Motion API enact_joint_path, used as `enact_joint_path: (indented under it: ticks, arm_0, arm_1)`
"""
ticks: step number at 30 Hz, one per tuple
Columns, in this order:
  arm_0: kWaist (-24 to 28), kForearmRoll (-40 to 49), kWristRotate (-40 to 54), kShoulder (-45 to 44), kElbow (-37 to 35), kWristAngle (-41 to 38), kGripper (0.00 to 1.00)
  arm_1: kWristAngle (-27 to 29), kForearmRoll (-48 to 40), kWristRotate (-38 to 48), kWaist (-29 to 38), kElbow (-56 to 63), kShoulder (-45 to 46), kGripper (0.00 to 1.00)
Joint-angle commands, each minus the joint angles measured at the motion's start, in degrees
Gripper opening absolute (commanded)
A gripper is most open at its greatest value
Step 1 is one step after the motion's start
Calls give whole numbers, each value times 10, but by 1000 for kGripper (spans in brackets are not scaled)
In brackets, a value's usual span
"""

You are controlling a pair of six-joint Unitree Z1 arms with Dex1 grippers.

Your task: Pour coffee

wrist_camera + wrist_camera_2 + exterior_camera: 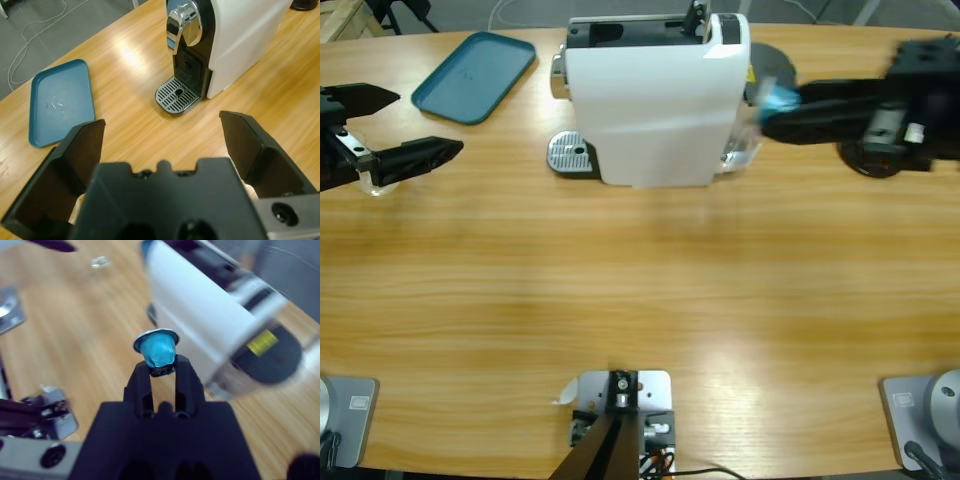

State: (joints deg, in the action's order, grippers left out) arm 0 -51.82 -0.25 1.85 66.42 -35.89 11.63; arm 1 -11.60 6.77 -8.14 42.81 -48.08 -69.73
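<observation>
A white coffee machine [655, 100] stands at the back middle of the table, its chrome spout and metal drip tray [177, 94] facing left. My right gripper [162, 367] is shut on a blue coffee capsule [157, 347] with a silver rim, held just right of the machine [780, 97]. My left gripper [425, 122] hovers open at the far left and holds nothing, pointing toward the drip tray. A small clear glass [100, 261] sits on the table by the left gripper. No coffee shows in any view.
A teal tray [475, 75] lies at the back left, beside the machine. A black round object [875, 160] sits on the table under the right arm. Bare wood spans the front half of the table [640, 290].
</observation>
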Motion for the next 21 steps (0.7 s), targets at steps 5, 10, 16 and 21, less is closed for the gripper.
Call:
enact_joint_path:
  ticks: [5, 10, 16, 21]
  arm_0:
    - [2, 19, -4, -41, 41, 24, 1000]
    - [2, 16, -4, -49, 52, 26, 1000]
    - [2, 12, -11, -50, 60, 38, 1000]
    - [3, 9, -27, -46, 63, 41, 1000]
  arm_1:
    - [-11, 103, -127, 75, -279, -243, 0]
    - [90, 106, -173, 96, -336, -293, 0]
    - [165, 91, -211, 98, -340, -319, 0]
    - [176, 87, -220, 98, -343, -337, 0]
